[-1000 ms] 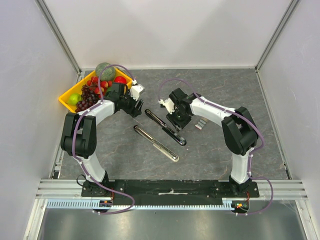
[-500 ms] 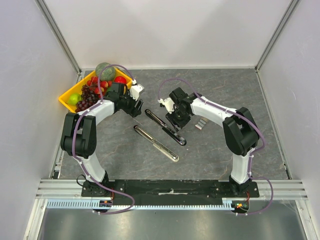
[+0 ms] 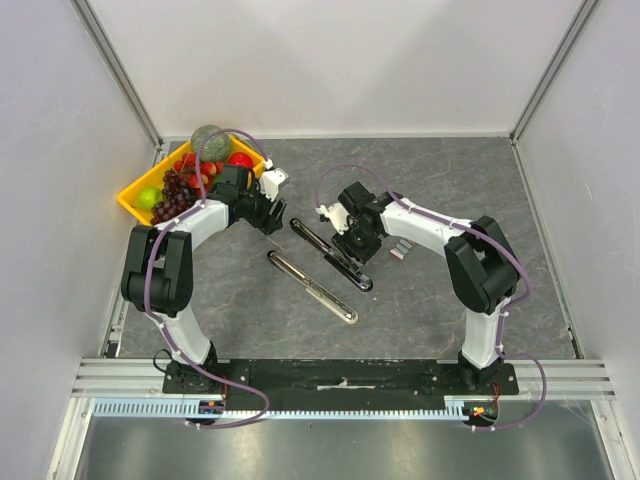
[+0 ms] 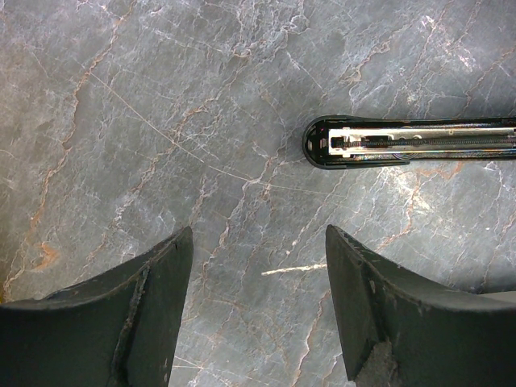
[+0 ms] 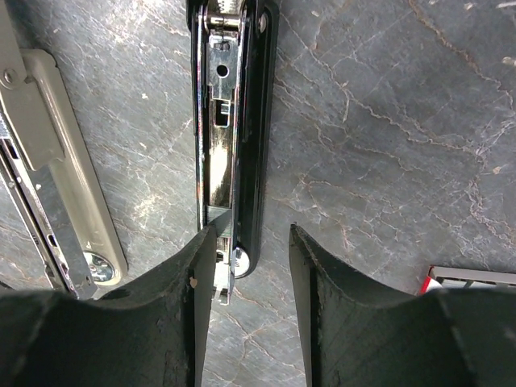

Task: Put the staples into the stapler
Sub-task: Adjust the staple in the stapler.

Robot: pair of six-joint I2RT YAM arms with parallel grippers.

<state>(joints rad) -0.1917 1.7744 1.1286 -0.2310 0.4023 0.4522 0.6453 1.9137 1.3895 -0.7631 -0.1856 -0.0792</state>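
The long black stapler arm with its chrome channel [image 5: 231, 121] lies opened, next to a second, silver-beige stapler. The right gripper [image 5: 251, 242] hovers half open over the channel's end, and we see nothing held in it. The small white-and-red cardboard box of staples [image 5: 472, 278] lies just beside it. The left gripper [image 4: 256, 242] is wide open and empty. We judge that the fetching of staples is in hand; next, the right gripper must reach the box and pinch one thin strip.
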